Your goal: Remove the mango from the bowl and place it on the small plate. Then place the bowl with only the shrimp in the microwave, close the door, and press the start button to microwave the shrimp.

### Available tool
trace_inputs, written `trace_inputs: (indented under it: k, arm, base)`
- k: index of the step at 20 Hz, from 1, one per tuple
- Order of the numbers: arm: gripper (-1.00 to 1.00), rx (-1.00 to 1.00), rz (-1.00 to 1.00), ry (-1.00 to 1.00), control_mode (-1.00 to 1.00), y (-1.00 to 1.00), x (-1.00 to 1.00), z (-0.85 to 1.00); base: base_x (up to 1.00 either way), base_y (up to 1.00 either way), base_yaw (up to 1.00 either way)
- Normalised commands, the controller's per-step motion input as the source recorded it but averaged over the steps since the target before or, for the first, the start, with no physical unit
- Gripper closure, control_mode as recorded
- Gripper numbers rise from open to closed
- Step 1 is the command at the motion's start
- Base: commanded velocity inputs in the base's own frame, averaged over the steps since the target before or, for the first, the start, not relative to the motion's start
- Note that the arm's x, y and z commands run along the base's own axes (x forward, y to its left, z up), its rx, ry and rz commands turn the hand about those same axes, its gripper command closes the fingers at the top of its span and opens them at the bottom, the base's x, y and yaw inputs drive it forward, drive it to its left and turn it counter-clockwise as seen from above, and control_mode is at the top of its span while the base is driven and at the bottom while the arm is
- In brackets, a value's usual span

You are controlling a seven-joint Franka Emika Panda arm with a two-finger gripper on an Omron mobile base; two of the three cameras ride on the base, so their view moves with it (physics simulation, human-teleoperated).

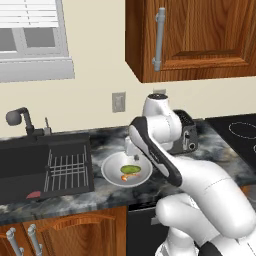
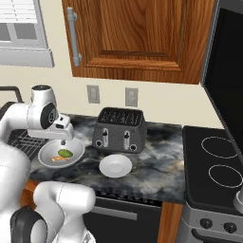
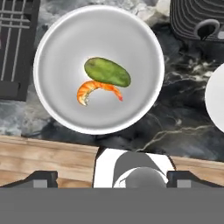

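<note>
Mango (image 3: 107, 72) overlapping shrimp (image 3: 97, 89) in bowl (image 3: 57, 39), plate (image 3: 216, 98) cut off, tool (image 2: 63, 142) wide open, empty.

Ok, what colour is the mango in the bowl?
Green, darker than expected; the mango lies against the orange shrimp. Hand view shows it best.

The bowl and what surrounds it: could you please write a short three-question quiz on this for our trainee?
1. True or false: the mango already lies on the small plate.
2. Which appliance stands behind the small plate? A) kettle B) toaster C) blender
3. Fill in: the gripper hovers over the bowl with its jaws ____.

Key: 1 false, it lies in the bowl touching the shrimp; 2 B; 3 open.
</note>
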Motion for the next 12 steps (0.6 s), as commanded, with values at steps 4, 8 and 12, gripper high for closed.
trace_inputs:
  k: [4, 8, 12]
  arm:
    - [-1.0, 0.0, 0.08, 0.13, -1.0, 0.1, 0.69, -0.79]
    - [-1.0, -0.03, 0.09, 0.07, -1.0, 0.03, 0.56, -0.56]
    - [-1.0, -0.1, 0.16, 0.02, -1.0, 0.05, 0.29, -0.18]
  base:
    - [0.0, 0.0, 0.0]
    - [0.0, 0.0, 0.0]
    - [0.0, 0.0, 0.0]
